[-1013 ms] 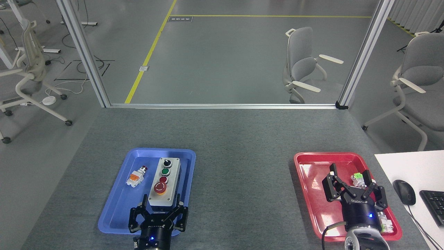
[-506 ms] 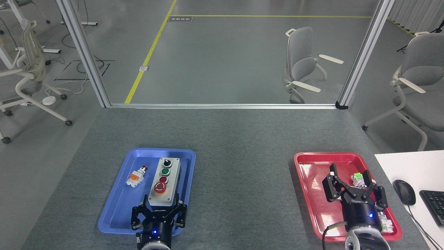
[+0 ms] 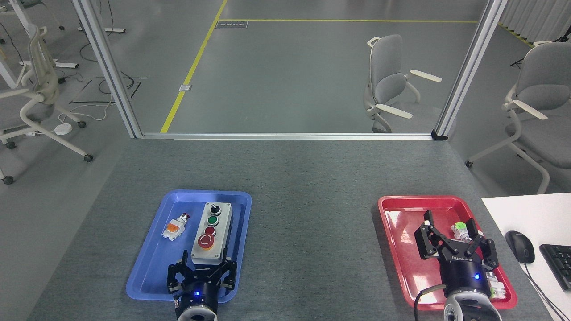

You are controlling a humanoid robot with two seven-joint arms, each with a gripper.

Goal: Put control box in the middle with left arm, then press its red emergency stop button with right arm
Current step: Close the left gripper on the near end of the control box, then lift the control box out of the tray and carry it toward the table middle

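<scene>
- Control box (image 3: 211,232): lies in the blue tray (image 3: 147,267), lengthwise, its near end toward us. Not yet moved to the middle.
- Stop button (image 3: 205,241): the big red one, nearest us in the row on the box's face. Not yet pressed, as far as we can judge.
- Middle (image 3: 312,232): bare grey table between the two trays, nothing on it.
- Our left pincer (image 3: 201,273): spread wide, fingers either side of the box's near end. We cannot tell whether they touch it.
- Our right pincer (image 3: 450,232): spread wide over the red tray (image 3: 392,209), holding nothing, well apart from the box.
- Loose push-button (image 3: 175,226): orange and white, in the blue tray left of the box. Not part of our task.
- Progress: both steps remain. We judge the grasp on the box to be the step in hand. The carry to the middle and the press are left.
</scene>
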